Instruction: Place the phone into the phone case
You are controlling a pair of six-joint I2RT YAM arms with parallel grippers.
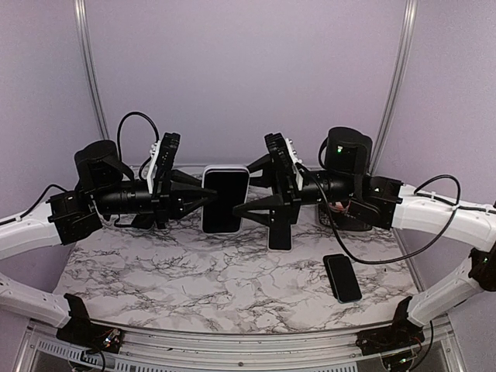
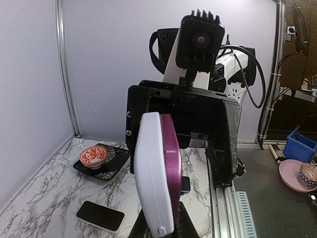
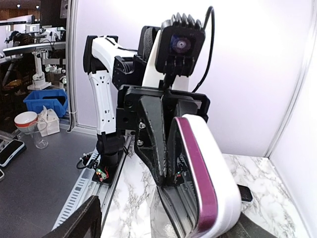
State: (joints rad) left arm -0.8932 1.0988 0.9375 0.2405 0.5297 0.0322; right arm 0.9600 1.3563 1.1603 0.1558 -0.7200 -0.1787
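Your left gripper (image 1: 195,198) is clamped on the left edge of the case (image 1: 225,172), holding it upright in the air above the table (image 1: 194,279). Your right gripper (image 1: 246,188) has its jaws spread apart, one in front of and one behind the case's right edge. I cannot tell whether either one touches it. The phone (image 1: 225,203) sits in the case, screen towards the overhead camera. From both wrist cameras its purple side lies flush against the white case along the stretch that shows, though the far corners are hidden.

My reading is that the seating is nearly done and what is left is to check it. The left hold looks like the only support, so don't slacken it. If you press with the right, close across the face and back near a corner, not on the thin edges, and squeeze gently. A stiff case snaps in corner by corner, and a skewed push could pop the opposite corner out or twist the whole thing in the left jaws. Bring it low over the table before you let go.

The marbled table carries a second phone (image 1: 342,277) lying flat on the right side, well apart from the work. A small red-patterned bowl (image 2: 92,156) sits on a dark plate (image 2: 114,166) towards the back. Plain pale walls (image 1: 248,77) close three sides. Beyond the front edge there is a grey floor (image 3: 34,198) and a blue bin (image 3: 44,99).
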